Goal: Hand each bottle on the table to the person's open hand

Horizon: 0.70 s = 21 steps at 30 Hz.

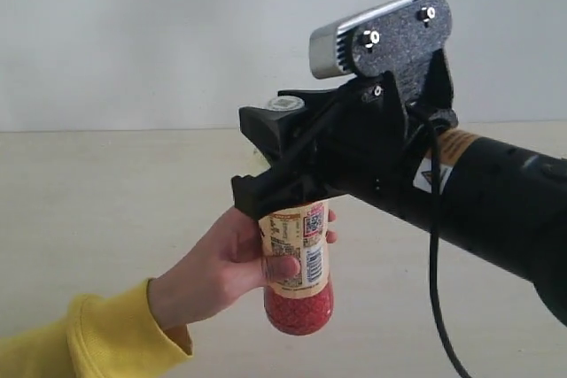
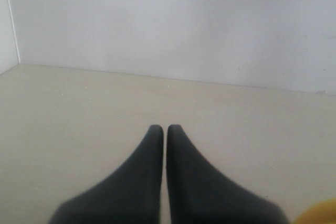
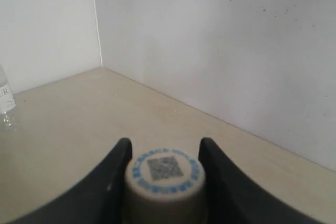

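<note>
our right claw (image 1: 266, 165) is clamped on the top of the yellowish bottle (image 1: 299, 258), just under its cap (image 3: 164, 174). the bottle hangs upright over the table (image 1: 106, 192), and the person's hand (image 1: 221, 267) is wrapped round its label. our left claw (image 2: 165, 129) is pressed together, holding nothing. a clear bottle (image 3: 4, 98) stands well apart on the table.

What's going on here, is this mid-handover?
Yes, mid-handover. The right gripper has its fingers closed on the top of the yellowish bottle, holding it upright. The person's hand is already wrapped around the bottle's body, so both have hold of it and it is not yet released. The left gripper is shut and idle over the table. Another clear bottle stands on the table, at the edge of the right wrist view.
</note>
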{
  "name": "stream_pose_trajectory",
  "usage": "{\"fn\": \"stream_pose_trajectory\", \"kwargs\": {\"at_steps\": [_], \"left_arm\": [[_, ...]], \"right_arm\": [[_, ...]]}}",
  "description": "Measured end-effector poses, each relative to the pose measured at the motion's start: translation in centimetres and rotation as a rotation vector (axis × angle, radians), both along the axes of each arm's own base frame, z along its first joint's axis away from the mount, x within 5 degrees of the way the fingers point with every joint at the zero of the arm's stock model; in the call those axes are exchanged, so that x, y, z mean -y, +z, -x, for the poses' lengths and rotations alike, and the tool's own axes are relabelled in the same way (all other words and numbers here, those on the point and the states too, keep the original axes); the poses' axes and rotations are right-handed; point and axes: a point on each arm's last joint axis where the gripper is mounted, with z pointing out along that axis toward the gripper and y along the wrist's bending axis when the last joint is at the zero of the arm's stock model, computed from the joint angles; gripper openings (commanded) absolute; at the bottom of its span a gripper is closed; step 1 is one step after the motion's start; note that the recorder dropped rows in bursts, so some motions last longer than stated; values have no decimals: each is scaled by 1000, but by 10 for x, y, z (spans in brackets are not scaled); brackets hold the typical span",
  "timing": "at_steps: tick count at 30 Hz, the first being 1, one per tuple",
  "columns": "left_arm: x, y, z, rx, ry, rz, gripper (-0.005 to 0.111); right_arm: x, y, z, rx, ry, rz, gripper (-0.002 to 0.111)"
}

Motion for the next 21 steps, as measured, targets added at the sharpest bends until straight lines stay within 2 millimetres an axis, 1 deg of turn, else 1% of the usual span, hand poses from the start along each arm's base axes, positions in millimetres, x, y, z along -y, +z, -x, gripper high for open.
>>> {"fn": "stream_pose_trajectory", "kwargs": {"at_steps": [1, 2, 3, 4, 5, 6, 8, 10, 11, 12, 14, 15, 17, 18, 20, 21], "left_arm": [[0, 0, 0, 0, 0, 0, 4], [0, 0, 0, 0, 0, 0, 4], [0, 0, 0, 0, 0, 0, 4], [0, 0, 0, 0, 0, 0, 4], [0, 0, 0, 0, 0, 0, 4], [0, 0, 0, 0, 0, 0, 4], [0, 0, 0, 0, 0, 0, 4], [0, 0, 0, 0, 0, 0, 4], [0, 0, 0, 0, 0, 0, 4], [0, 0, 0, 0, 0, 0, 4], [0, 0, 0, 0, 0, 0, 4], [0, 0, 0, 0, 0, 0, 4], [0, 0, 0, 0, 0, 0, 4], [0, 0, 0, 0, 0, 0, 4], [0, 0, 0, 0, 0, 0, 4], [0, 0, 0, 0, 0, 0, 4]], "right_arm": [[-1, 1, 0, 8, 7, 1, 55], [-3, 4, -1, 16, 9, -4, 72], [-3, 5, -1, 11, 7, -13, 80], [-3, 7, -2, 1, -3, -32, 72], [-1, 9, -1, -13, -23, -50, 68], [0, 11, -1, -10, -34, -45, 66], [8, 19, 2, 24, -61, -20, 66], [22, 33, 6, 66, -100, 20, 66], [37, 40, 7, 67, -135, 68, 66], [46, 44, 8, 68, -157, 79, 64], [65, 52, 8, 65, -201, 101, 53], [72, 55, 8, 70, -219, 105, 43], [88, 65, 11, 89, -261, 102, 28], [94, 68, 13, 94, -274, 101, 17], [108, 76, 18, 108, -301, 94, 0], [113, 79, 22, 112, -306, 86, 0]]}}
